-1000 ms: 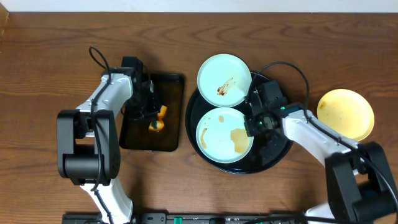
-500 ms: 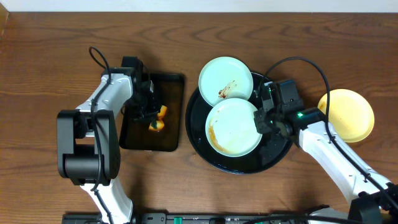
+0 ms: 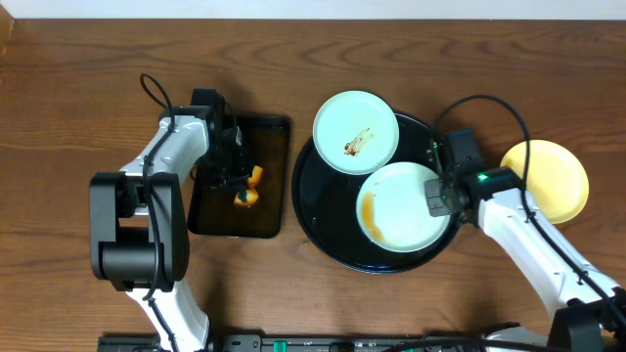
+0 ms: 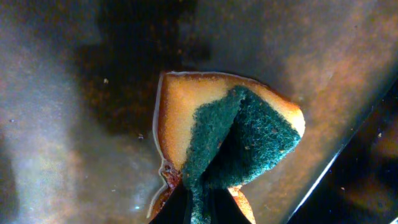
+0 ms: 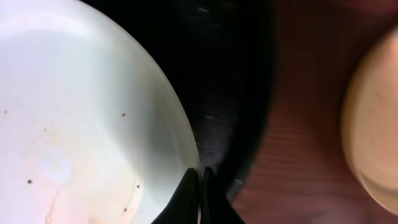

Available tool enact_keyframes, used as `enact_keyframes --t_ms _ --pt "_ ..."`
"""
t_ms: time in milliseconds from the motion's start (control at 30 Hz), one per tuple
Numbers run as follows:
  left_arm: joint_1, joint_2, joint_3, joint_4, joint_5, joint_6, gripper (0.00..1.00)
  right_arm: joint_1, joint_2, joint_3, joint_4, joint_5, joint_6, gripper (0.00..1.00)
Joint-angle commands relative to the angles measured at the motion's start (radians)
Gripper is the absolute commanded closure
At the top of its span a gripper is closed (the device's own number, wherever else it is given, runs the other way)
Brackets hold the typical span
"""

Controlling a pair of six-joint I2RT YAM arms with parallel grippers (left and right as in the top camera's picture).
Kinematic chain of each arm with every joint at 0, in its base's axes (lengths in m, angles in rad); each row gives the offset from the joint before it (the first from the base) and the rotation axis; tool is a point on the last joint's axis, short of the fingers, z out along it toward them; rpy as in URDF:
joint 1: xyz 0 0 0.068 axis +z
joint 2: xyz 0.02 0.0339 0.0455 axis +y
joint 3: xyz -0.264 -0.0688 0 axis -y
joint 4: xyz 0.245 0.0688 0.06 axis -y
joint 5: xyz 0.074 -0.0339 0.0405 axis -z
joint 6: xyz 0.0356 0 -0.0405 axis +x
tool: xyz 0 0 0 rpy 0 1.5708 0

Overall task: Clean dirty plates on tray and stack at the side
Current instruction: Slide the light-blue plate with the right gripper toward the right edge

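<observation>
Near tray [image 3: 313, 196] rim, right gripper [image 5: 199, 178] seemingly pinches plate [image 3: 406, 210] edge

Round tray [image 3: 318, 230] at the centre of the bench [image 3: 78, 78]. Front plate [image 3: 403, 205] over its front-right part; rear plate [image 3: 354, 132] resting on its rear rim. Third plate [image 3: 548, 176] on the bench, right of the tray. At left, rectangular tray [image 3: 269, 210] containing a sponge [image 3: 246, 188].

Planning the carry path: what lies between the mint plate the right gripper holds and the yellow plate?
Right wrist view: beyond the mint plate come only the black tray and bare wooden table before the yellow plate.
</observation>
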Motion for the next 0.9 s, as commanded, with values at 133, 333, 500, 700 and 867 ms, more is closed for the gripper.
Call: enact_keyframes --t_ms 133,333,500,700,867 --pt "-0.001 0.012 0.0 -0.011 0.013 0.016 0.92 -0.116 -0.002 -0.001 -0.062 0.043 0.11 0.99" --pt "-0.001 0.012 0.0 -0.011 0.013 0.016 0.93 -0.175 -0.002 -0.04 -0.101 0.036 0.158 0.99" --pt "-0.001 0.012 0.0 -0.011 0.013 0.016 0.93 -0.195 -0.002 -0.098 -0.055 0.005 0.188 0.92" --pt "-0.001 0.012 0.0 -0.011 0.013 0.016 0.93 -0.195 -0.002 -0.151 0.022 -0.114 0.188 0.82" --pt "-0.001 0.012 0.0 -0.014 0.013 0.016 0.93 -0.195 -0.002 -0.169 0.042 -0.158 0.188 0.93"
